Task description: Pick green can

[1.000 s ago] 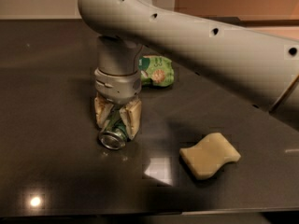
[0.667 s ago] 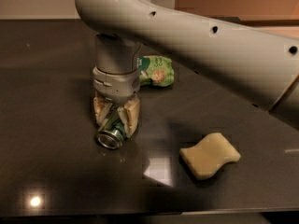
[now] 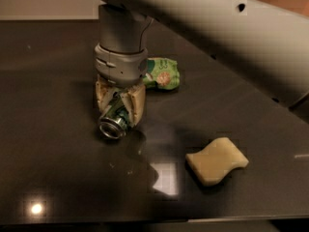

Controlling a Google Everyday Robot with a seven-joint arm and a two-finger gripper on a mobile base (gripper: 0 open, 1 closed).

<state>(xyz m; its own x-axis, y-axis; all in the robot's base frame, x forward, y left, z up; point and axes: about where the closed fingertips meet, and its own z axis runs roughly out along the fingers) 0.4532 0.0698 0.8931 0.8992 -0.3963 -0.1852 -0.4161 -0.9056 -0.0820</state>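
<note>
The green can [image 3: 114, 121] is held tilted just above the dark table [image 3: 58, 81], its silver top facing the camera, at left of centre. My gripper [image 3: 119, 103] points straight down over it, and its two tan fingers [image 3: 136, 105] are closed on either side of the can's body. The can's far end is hidden behind the fingers and wrist.
A crinkly light-green snack bag [image 3: 163, 72] lies just behind the gripper to the right. A pale yellow wavy sponge [image 3: 217, 160] lies at front right. My large grey arm [image 3: 217, 28] spans the upper right of the view.
The gripper with the can between its fingers looks slightly raised; the can keeps its place in the fingers. Bag and sponge have not moved.
</note>
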